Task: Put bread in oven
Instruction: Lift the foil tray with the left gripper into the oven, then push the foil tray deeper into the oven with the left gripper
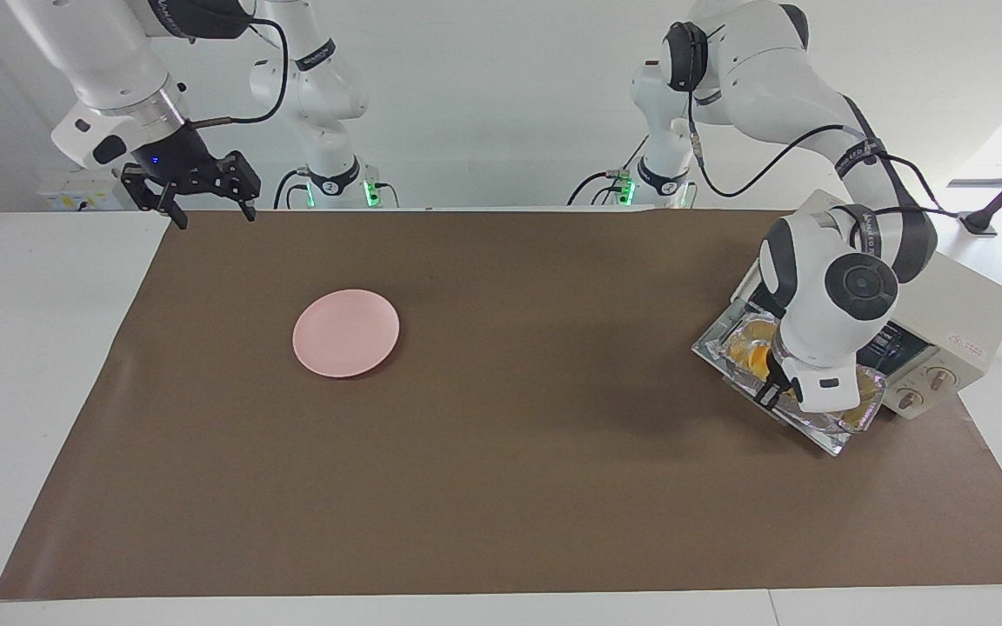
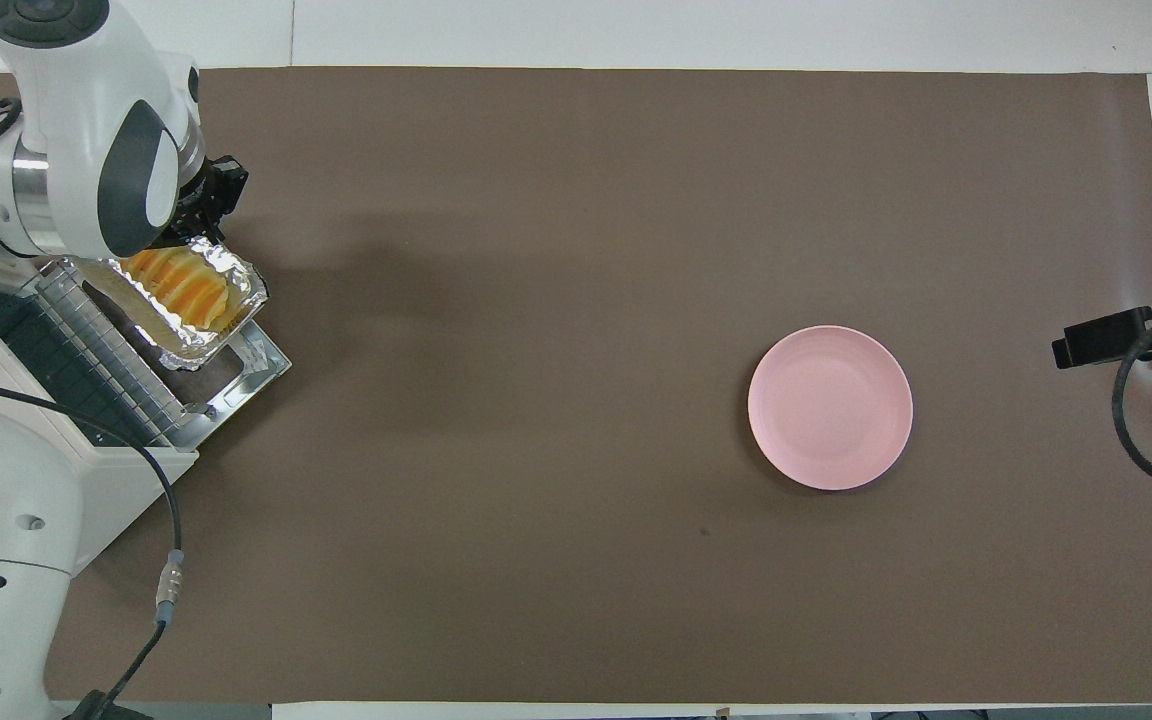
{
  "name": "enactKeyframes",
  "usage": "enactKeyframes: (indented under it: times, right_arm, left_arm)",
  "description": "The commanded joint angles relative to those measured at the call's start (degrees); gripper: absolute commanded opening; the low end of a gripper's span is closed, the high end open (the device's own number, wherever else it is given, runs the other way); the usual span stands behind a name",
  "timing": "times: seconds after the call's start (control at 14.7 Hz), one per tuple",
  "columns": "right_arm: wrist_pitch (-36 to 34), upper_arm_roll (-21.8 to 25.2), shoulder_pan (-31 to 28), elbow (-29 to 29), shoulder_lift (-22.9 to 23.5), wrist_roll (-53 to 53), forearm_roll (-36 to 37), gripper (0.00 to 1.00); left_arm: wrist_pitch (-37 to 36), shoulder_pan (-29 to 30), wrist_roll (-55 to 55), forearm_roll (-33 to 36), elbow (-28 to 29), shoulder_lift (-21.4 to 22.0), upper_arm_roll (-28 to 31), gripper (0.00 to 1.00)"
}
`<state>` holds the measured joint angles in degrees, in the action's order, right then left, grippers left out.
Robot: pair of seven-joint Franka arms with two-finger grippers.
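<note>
Looking at the oven (image 1: 962, 326) at the left arm's end of the bench (image 1: 501, 487), you see its door (image 2: 246, 365) is already down and flat. The bread (image 2: 181, 285) lies in a crinkled foil tray (image 2: 226, 262), and this tray sits on the open door, just in front of the oven mouth, w/ the dark rack (image 2: 101, 345) partly showing beside it. So the bread is at the oven but, I judge, not yet fully inside.

The left pincer (image 1: 771, 391) is low at the tray's outer edge, approx. touching it. You cannot tell if its fingers are apart or pressed together, bc the wrist hides them.

What is left, in my opinion: push the tray onto the rack, pull the arm back, maybe close the door.

The right pincer (image 1: 210, 209) waits in the air over the bench edge at the right arm's end, fingers spread apart, holding nothing. The pink plate (image 1: 346, 333) is bare.
</note>
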<state>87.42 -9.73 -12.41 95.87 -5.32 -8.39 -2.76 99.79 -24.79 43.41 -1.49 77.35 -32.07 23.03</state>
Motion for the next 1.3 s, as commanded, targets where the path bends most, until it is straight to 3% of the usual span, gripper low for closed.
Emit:
enactKeyframes:
  times: [0.0,0.61,1.23]
  right_arm:
    - [-1.0,-0.4,-0.5,-0.2,-0.4,-1.0,0.7,1.00]
    - [-0.9,-0.4,-0.5,-0.2,-0.4,-1.0,0.7,1.00]
    - [-0.9,-0.4,-0.5,-0.2,-0.4,-1.0,0.8,1.00]
  left_arm:
    - [-3.1,2.0,-4.5,-1.1,1.2,2.1,-0.4,0.00]
    - [-3.6,2.2,-8.8,-1.1,12.7,9.7,-0.2,0.00]
    - [-2.3,2.3,-8.9,-0.3,17.6,13.6,-0.1,0.00]
